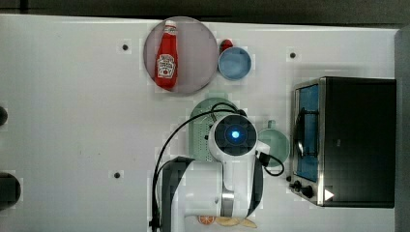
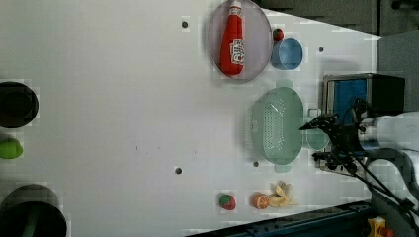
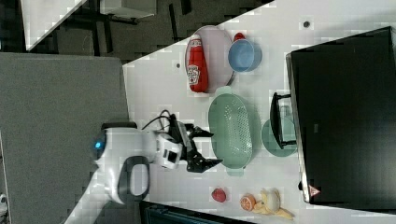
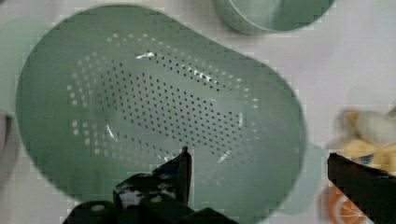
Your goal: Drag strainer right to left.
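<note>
Right view: we see the gripper (image 3: 208, 149) with jaws spread wide, nothing between them, hovering just beside the strainer (image 3: 232, 129) rim. The strainer sits upright on the white table (image 3: 154, 93), away from the table edges, between the ketchup bottle (image 3: 197, 65) on its plate (image 3: 219, 39) and the fruit pieces (image 3: 261, 203). A green mug (image 3: 275, 137) stands just beside the strainer, next to the toaster oven (image 3: 345, 112). A blue bowl (image 3: 243, 55) sits beside the plate.

bright even light, soft shadows; blocky compression throughout; wrist view blurred toward its edges.
</note>
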You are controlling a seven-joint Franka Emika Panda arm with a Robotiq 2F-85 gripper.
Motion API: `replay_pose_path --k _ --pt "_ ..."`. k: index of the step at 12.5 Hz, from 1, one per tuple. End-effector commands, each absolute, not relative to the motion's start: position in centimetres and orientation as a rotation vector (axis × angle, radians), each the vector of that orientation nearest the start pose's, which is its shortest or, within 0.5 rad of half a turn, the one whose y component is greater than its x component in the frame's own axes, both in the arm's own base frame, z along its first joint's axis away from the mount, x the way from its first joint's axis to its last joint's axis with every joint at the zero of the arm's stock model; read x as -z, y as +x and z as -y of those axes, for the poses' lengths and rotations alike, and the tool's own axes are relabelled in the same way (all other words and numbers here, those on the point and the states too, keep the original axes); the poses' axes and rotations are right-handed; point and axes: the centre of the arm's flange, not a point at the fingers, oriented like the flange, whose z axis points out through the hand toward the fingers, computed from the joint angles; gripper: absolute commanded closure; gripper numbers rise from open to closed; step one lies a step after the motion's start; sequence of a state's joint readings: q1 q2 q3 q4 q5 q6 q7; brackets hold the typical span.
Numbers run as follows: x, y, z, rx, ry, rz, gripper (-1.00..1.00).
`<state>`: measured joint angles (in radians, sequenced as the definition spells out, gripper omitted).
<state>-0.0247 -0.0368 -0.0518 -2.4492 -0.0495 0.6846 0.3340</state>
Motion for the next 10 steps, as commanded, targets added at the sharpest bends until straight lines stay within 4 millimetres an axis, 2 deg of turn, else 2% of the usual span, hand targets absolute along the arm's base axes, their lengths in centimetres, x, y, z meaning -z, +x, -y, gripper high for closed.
replay_pose_path --k 1,3,6,7,10 --pt "-29.7 47.4 3.1 -0.059 -2.481 -2.007 -1.0" --pt "-25.8 47.9 2.6 -0.062 -2.427 -2.08 -1.0" --pt "-21.0 48.2 1.6 -0.047 -2.372 -2.131 -1.0" --pt "-19.6 48.1 1.2 -0.047 -2.379 -2.121 -1.0" --pt "-17.1 48.2 -0.1 -0.006 -2.342 -2.122 -1.0"
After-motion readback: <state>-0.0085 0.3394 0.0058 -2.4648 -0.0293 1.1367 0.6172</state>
